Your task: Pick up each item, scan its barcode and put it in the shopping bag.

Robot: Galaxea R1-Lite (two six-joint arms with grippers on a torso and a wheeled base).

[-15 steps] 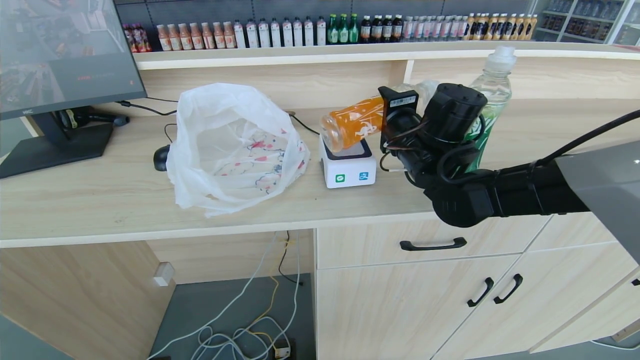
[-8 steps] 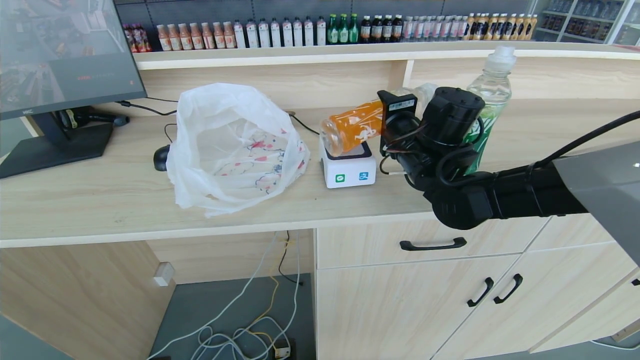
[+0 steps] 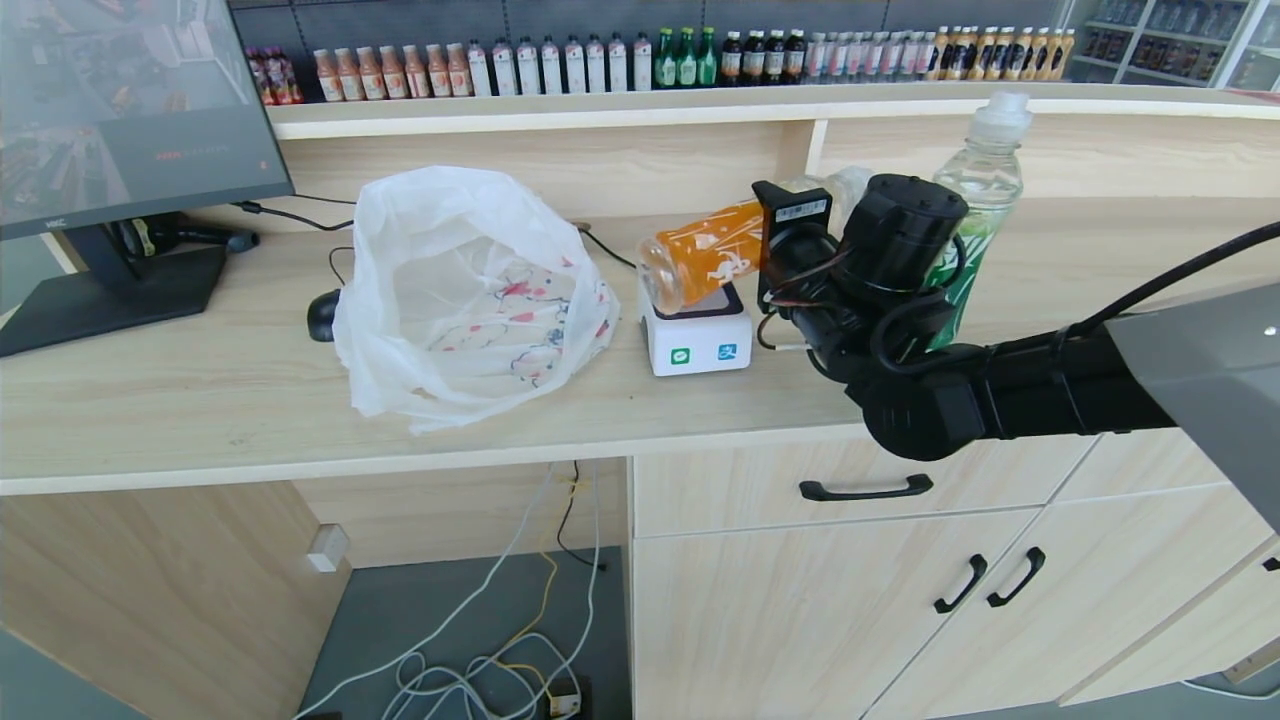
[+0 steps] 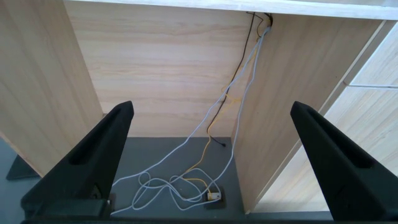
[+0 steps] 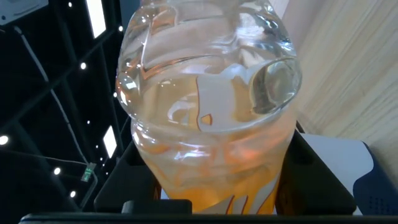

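Bottle of orange drink, clear plastic with white figures on its wrap: where is it?

— In the right hand, lying nearly on its side. Its base points toward the bag and sits lower than its neck end, right over the dark top of the small white scanner box. Whether it touches that top, I cannot tell.

And the grip?

— The right wrist view has the bottle wedged between the black fingers, so that hand is closed around it.

The bag?

— A thin white translucent plastic shopping bag stands with its mouth wide on the pale wooden desk, just beside the scanner box on the robot's left.

Other goods?

— A tall clear plastic bottle with a green label and a white cap stands upright on the desk, behind the right arm.

The left hand?

— The left hand hangs low in front of the wooden panels under the desk, its two black fingers spread wide, nothing between them. Loose cables lie on the grey floor beyond.
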